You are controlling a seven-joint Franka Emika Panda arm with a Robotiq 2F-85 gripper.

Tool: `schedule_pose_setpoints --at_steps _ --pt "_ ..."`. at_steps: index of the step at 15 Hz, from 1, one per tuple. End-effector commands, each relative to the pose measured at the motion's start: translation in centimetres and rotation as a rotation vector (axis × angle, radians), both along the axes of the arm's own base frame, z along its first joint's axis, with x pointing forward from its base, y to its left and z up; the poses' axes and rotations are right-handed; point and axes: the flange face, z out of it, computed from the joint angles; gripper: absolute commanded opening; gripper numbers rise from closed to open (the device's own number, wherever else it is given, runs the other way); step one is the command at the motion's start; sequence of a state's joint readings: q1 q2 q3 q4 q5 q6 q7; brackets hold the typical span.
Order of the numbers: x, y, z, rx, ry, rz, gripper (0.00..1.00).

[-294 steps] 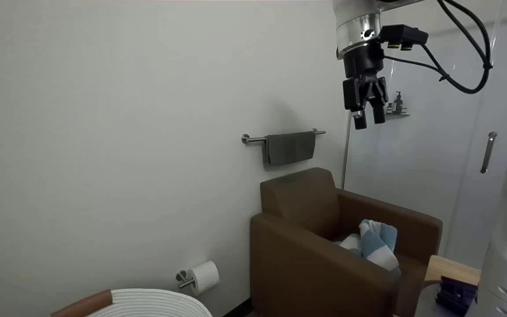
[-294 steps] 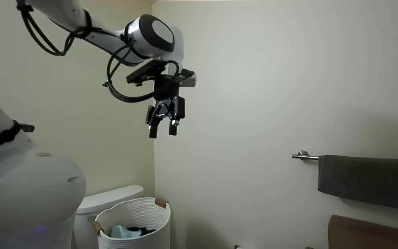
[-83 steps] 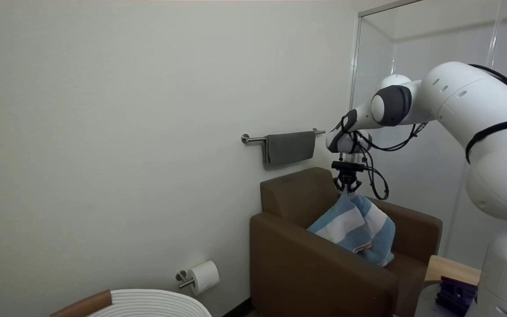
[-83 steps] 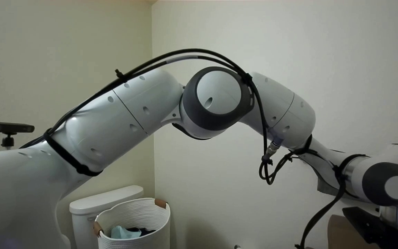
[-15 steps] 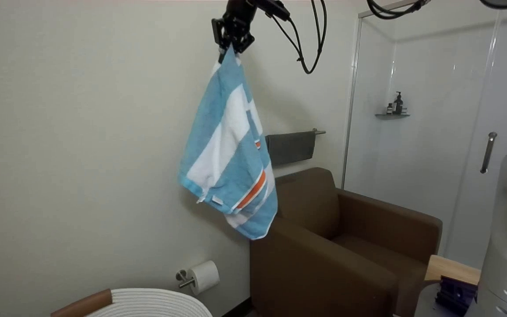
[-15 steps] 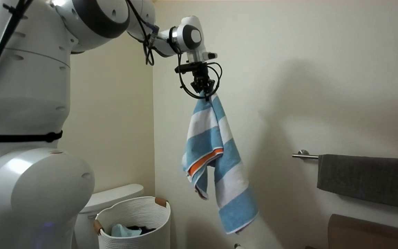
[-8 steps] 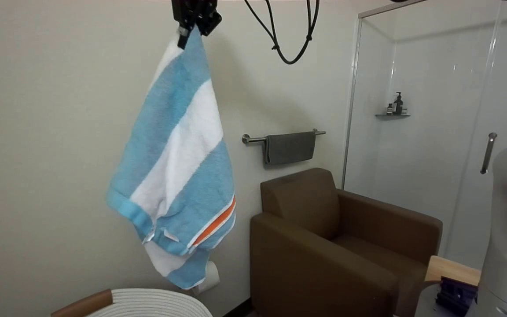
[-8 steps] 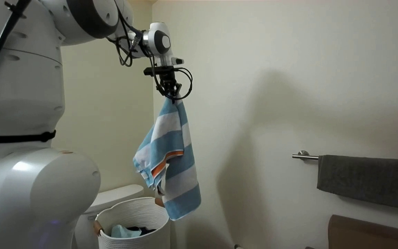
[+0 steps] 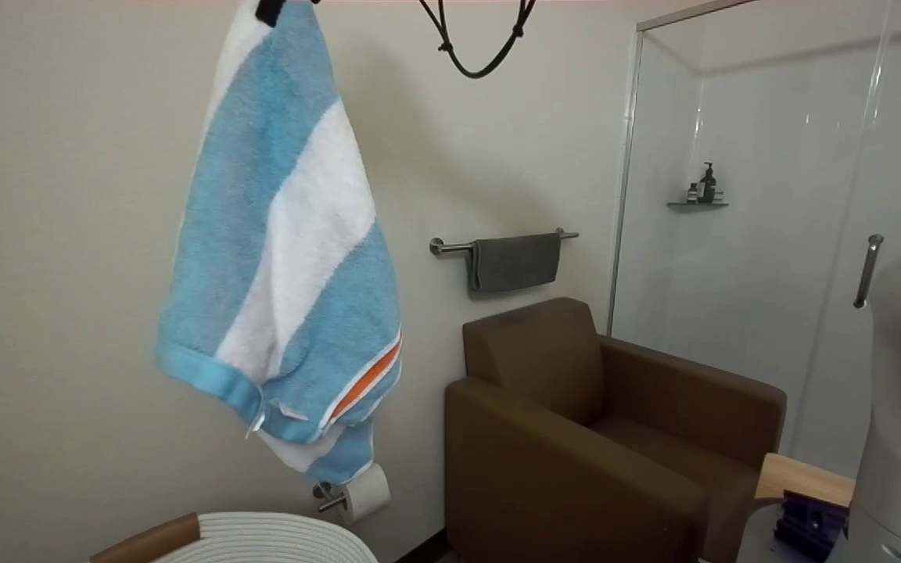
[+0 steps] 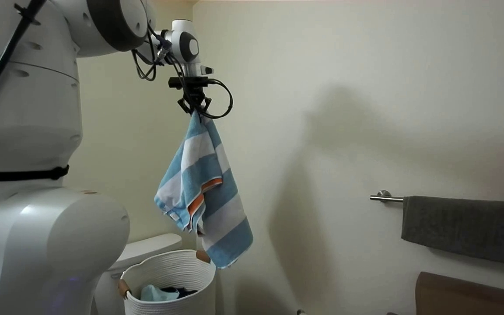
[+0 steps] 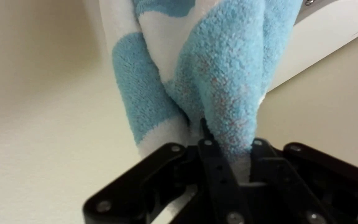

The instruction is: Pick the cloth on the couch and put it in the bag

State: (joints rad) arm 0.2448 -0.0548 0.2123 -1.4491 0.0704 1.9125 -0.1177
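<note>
The cloth, a blue and white striped towel with an orange band, hangs in the air in both exterior views [image 9: 286, 258] [image 10: 208, 175]. My gripper [image 10: 197, 110] is shut on its top end; in the wrist view the cloth [image 11: 228, 87] is pinched between the black fingers [image 11: 218, 174]. The bag is a white rope basket with brown handles [image 10: 199, 280], and only its rim [image 9: 263, 536] shows in an exterior view. The cloth's lower corner dangles by the bag's far handle; I cannot tell whether they touch. The brown couch [image 9: 576, 453] has no cloth on it.
A light blue item [image 10: 158, 294] and dark fabric lie inside the bag. Behind it stands a white toilet tank [image 10: 155, 245]. A toilet paper roll [image 9: 366, 493] and a grey towel [image 9: 517, 263] on a bar are mounted on the wall.
Long before, the cloth lay on the couch under an open gripper; later it was gripped and lifted. Over the last second it travelled away from the couch towards the bag, lately rising slightly.
</note>
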Motion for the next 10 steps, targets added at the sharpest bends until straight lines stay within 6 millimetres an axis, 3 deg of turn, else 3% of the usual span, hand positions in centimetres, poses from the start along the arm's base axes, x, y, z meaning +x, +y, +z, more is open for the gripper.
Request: schedule_pose_setpoints --at_steps 1,4,5,7,10 --pt "0.0 0.0 0.0 -0.001 -0.002 0.006 0.16" --pt "0.2 0.0 -0.1 -0.004 -0.001 0.011 0.16" --pt "0.2 0.0 -0.1 -0.004 0.000 0.011 0.09" --pt "0.1 2.3 -1.7 -0.007 0.019 0.092 0.09" --pt "-0.8 7.3 -3.6 -0.043 0.038 0.240 0.09"
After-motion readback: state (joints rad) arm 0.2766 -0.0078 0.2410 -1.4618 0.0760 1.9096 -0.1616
